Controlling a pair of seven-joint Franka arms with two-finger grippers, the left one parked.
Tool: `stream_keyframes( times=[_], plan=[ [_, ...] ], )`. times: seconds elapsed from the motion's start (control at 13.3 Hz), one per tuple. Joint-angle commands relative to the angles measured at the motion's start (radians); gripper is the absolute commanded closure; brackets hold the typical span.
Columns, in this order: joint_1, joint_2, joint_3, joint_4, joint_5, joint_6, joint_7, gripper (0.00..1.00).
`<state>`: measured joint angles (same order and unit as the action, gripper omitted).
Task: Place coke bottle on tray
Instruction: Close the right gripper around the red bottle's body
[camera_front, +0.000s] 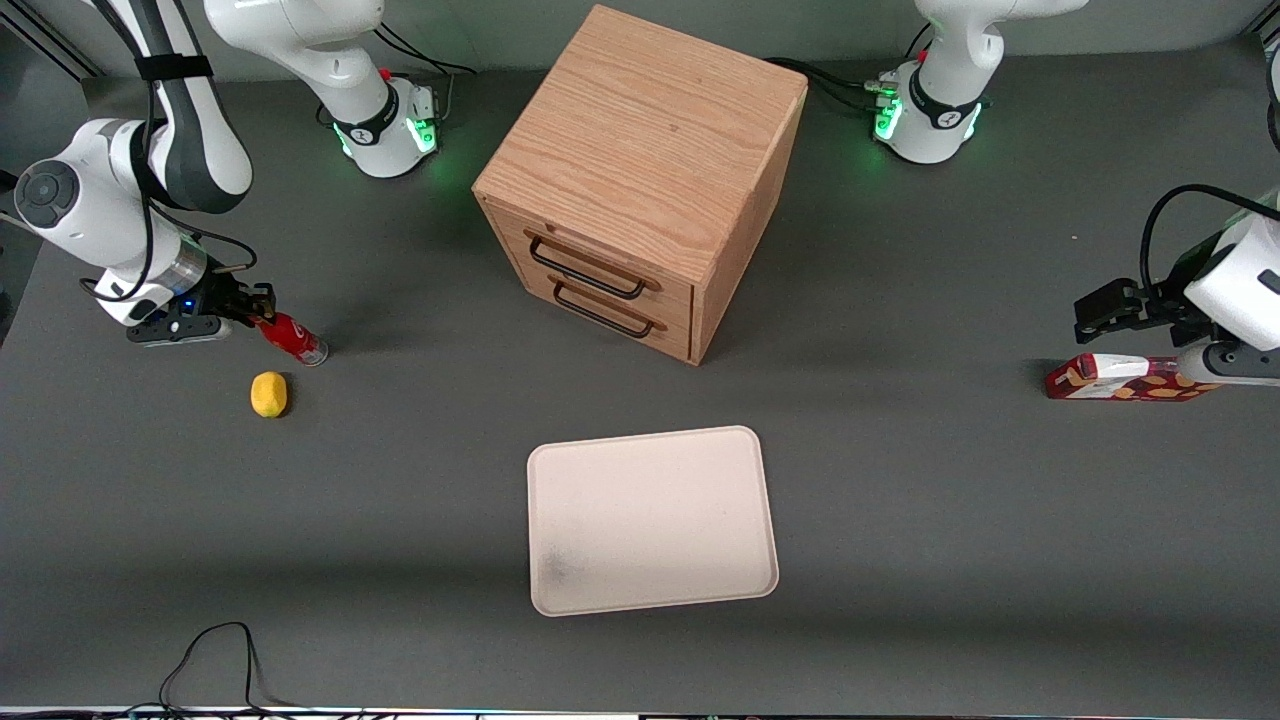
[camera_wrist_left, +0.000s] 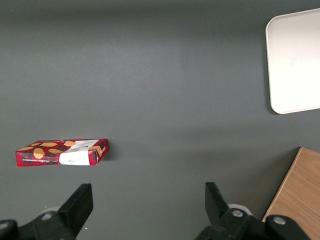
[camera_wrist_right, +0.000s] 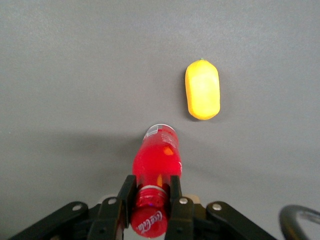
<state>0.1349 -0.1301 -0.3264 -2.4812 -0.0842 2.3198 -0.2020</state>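
The coke bottle (camera_front: 292, 339) is small and red, and it is tilted, with its cap end in my right gripper (camera_front: 262, 308) and its base down at the table, away from the working arm's end. In the right wrist view the gripper (camera_wrist_right: 151, 192) is shut on the neck just under the red cap, with the bottle (camera_wrist_right: 156, 159) pointing away from the camera. The cream-white tray (camera_front: 652, 518) lies flat near the middle of the table, nearer to the front camera than the wooden drawer box, and well apart from the bottle. Its corner also shows in the left wrist view (camera_wrist_left: 295, 60).
A yellow lemon (camera_front: 268, 393) lies just beside the bottle, nearer to the front camera; it also shows in the right wrist view (camera_wrist_right: 202, 90). A wooden drawer box (camera_front: 640, 180) stands at mid-table. A flat red snack box (camera_front: 1125, 378) lies toward the parked arm's end.
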Motion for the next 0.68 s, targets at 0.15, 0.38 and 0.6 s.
stream_keyframes(
  times=[0.15, 0.38, 0.6],
  plan=[
    [0.009, -0.007, 0.021, 0.282, -0.002, -0.317, 0.004, 1.00],
    [0.008, 0.117, 0.065, 0.593, 0.001, -0.555, 0.053, 1.00],
    [0.006, 0.297, 0.081, 0.957, 0.067, -0.782, 0.076, 1.00]
  ],
)
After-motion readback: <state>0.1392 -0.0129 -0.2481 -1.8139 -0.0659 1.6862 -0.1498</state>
